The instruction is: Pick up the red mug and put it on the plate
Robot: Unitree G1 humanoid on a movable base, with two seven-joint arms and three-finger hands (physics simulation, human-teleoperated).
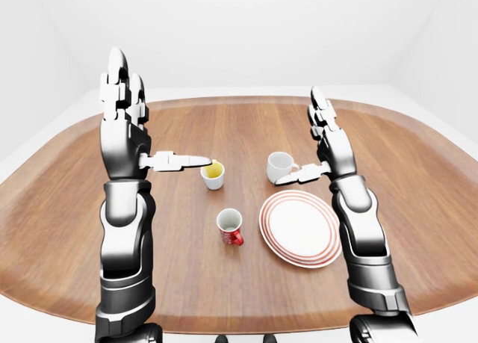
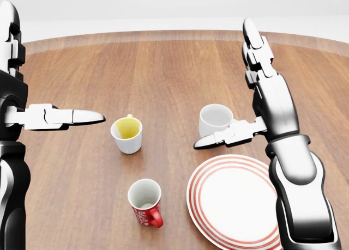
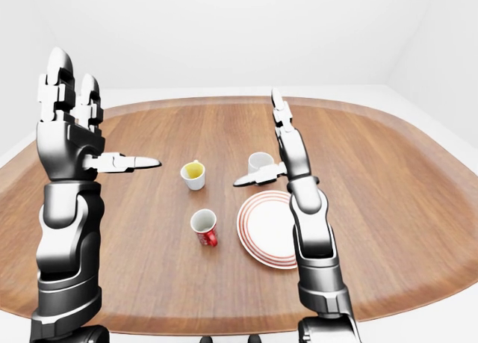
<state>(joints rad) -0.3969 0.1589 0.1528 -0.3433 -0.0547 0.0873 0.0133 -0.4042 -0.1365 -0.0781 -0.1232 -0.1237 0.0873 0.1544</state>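
A glossy red ceramic mug with a white interior (image 2: 145, 202) stands upright on the brown wooden oval table (image 1: 67, 208), toward the table's near edge at the bottom of the head view, its handle turned toward the lower right. Just beside it on the right, not touching, lies the round white plate with red concentric rings (image 2: 235, 201). Farther up the table stand a small white cup with a yellow inside (image 2: 127, 134) and a plain white mug (image 2: 214, 120), well apart from each other.

The left hand (image 1: 127, 130) is raised above the table's left part, its fingers (image 1: 118, 81) extended upward and spread, the thumb pointing sideways toward the yellow-lined cup; it holds nothing. The right hand (image 2: 260, 78) is likewise raised with fingers straight and apart, its thumb reaching across the view just below the white mug; whether it touches the mug cannot be told. Neither hand is near the red mug.
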